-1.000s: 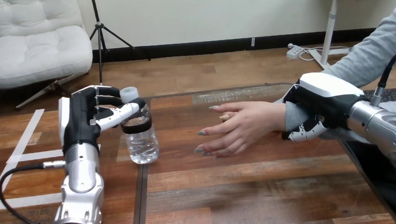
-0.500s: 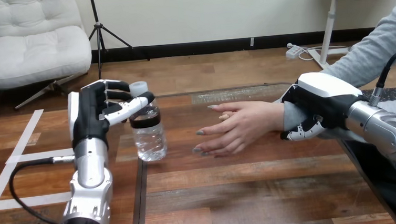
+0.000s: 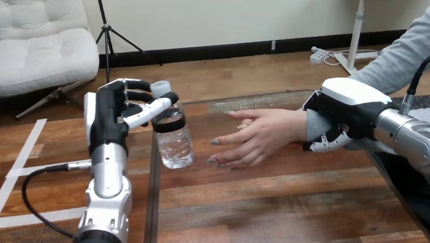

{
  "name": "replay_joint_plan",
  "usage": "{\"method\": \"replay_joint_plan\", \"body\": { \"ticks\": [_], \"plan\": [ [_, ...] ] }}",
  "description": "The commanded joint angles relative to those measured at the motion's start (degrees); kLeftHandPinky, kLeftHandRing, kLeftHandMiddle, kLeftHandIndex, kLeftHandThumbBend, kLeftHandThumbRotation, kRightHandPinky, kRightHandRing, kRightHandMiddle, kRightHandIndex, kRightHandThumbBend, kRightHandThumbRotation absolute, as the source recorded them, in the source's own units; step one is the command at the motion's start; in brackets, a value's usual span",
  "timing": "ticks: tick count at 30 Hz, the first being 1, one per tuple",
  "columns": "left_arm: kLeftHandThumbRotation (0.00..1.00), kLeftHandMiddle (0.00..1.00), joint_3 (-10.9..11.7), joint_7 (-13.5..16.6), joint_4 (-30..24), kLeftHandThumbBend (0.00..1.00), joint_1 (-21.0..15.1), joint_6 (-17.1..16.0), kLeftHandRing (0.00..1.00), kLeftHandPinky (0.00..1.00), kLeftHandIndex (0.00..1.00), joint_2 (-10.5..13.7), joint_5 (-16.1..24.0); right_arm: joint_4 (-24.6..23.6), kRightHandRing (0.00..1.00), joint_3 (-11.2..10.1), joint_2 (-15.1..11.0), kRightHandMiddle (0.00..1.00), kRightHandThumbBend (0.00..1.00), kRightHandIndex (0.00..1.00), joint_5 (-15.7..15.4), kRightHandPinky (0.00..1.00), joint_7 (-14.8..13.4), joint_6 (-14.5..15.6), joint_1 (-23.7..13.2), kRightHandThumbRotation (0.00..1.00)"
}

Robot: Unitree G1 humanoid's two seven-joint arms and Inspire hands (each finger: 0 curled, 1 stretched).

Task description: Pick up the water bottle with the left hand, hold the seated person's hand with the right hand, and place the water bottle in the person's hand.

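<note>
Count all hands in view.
3: left hand at left, gripping the water bottle; the person's hand mid-table; right hand at right, curled round the person's wrist.

Over the counter at left: bottle, upright, clasped near its top by the left robot hand. Just right of the bottle, apart from it: the person's hand, reaching in from the right. Further right, curled round the person's wrist: the right robot hand.
</note>
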Motion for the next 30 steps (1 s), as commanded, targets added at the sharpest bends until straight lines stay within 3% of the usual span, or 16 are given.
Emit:
{"method": "replay_joint_plan", "body": {
  "ticks": [1,30],
  "plan": [
    [0.0,0.41,-1.18,0.84,-1.46,0.69,-7.53,-2.53,0.34,0.28,0.44,-0.58,0.23,-3.55,0.33,-2.05,0.96,0.39,0.49,0.4,1.53,0.28,-1.75,-0.72,-2.21,0.0],
    [0.0,0.4,-3.91,1.24,-3.98,0.71,-8.02,-2.21,0.33,0.27,0.44,-3.99,0.69,-3.58,0.33,-2.14,1.56,0.39,0.5,0.39,1.73,0.29,-1.52,0.38,-2.2,0.0]
  ]
}}
